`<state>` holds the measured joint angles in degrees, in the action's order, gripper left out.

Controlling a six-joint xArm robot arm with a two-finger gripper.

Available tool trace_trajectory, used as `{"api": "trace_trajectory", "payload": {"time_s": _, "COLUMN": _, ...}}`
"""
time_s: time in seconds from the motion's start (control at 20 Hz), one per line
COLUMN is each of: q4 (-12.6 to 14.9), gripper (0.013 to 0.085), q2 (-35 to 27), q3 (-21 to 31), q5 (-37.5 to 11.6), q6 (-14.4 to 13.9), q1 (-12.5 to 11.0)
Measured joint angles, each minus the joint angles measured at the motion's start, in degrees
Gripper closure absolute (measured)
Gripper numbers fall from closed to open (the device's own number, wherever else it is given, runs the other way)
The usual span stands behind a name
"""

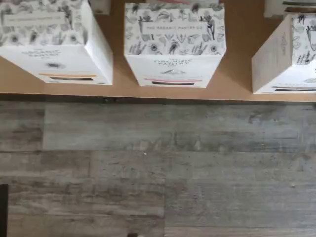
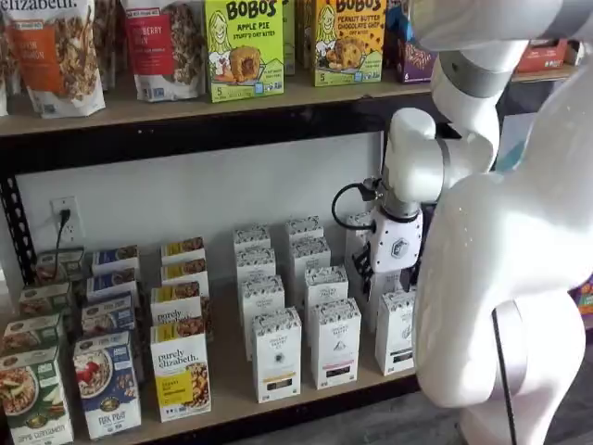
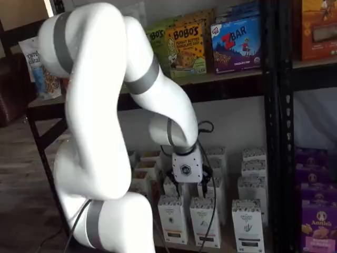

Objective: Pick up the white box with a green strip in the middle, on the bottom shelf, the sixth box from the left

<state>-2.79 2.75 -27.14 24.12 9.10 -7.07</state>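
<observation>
The white box (image 2: 396,332) stands at the right end of the front row on the bottom shelf (image 2: 230,373), partly hidden by my arm; a shelf view shows it too (image 3: 247,224). In the wrist view it is the carton (image 1: 290,55) cut off by the picture's edge, with a dark strip low on its face. My gripper (image 3: 188,188) hangs over the floor in front of the front row, left of the white box. A gap shows between its black fingers (image 3: 204,186) and nothing is in them. In a shelf view the gripper (image 2: 384,278) hovers in front of the shelf, higher than the white box.
Near-identical white cartons, one with an orange strip (image 1: 59,47) and one with a pink strip (image 1: 173,48), stand beside it. Coloured cereal boxes (image 2: 179,369) fill the shelf's left side. An upper shelf (image 2: 185,125) hangs overhead. A black upright (image 3: 274,132) stands right of the cartons. Wood-look floor (image 1: 158,173) lies below.
</observation>
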Motion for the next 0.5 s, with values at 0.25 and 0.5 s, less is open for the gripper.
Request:
{"api": "trace_trajectory", "payload": {"time_s": 0.25, "q4": 1.21, "gripper": 0.013, "q2": -9.24, "q3": -4.97, "q5": -2.19, "q6": -0.83, "q1": -0.09}}
{"api": "trace_trajectory", "payload": {"time_s": 0.5, "q4": -3.95, "gripper": 0.013, "q2": -16.18, "q3": -8.34, "q5": -7.54, "q6": 3.72, "q1": 0.4}}
